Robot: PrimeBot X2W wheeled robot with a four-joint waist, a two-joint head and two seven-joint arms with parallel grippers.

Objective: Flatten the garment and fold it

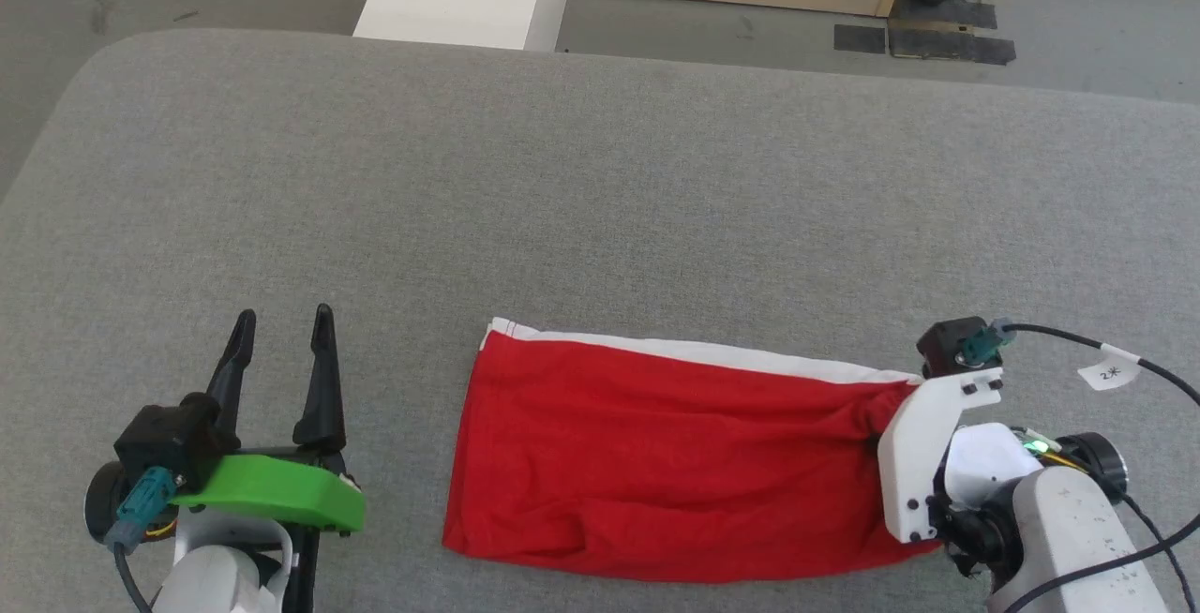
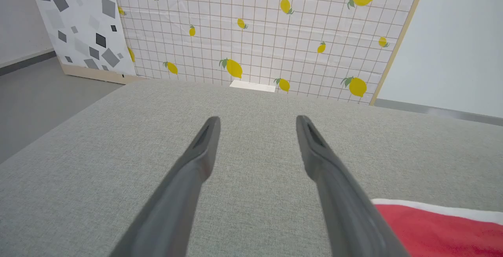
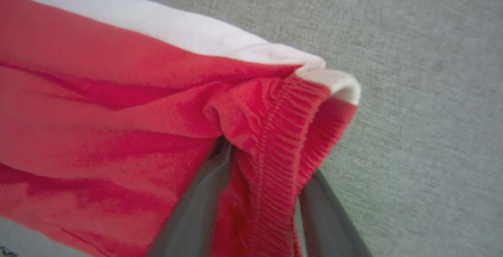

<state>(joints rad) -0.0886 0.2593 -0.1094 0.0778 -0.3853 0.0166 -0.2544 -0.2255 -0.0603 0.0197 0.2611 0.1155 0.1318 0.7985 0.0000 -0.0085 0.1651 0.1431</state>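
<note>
Red shorts (image 1: 656, 454) lie on the grey table (image 1: 600, 172), near my right side. My right claw (image 3: 267, 158) has a finger on each side of the stretchy waistband (image 3: 290, 131), with cloth bunched between. I cannot tell if it pinches tight. My left claw (image 1: 284, 313) is wide and holds nothing. I think I am grabbing for a fold. Next I need a firm pinch, then I carry that end across.

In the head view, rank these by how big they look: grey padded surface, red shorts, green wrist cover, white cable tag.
Largest to smallest:
1. grey padded surface
2. red shorts
3. green wrist cover
4. white cable tag
</note>
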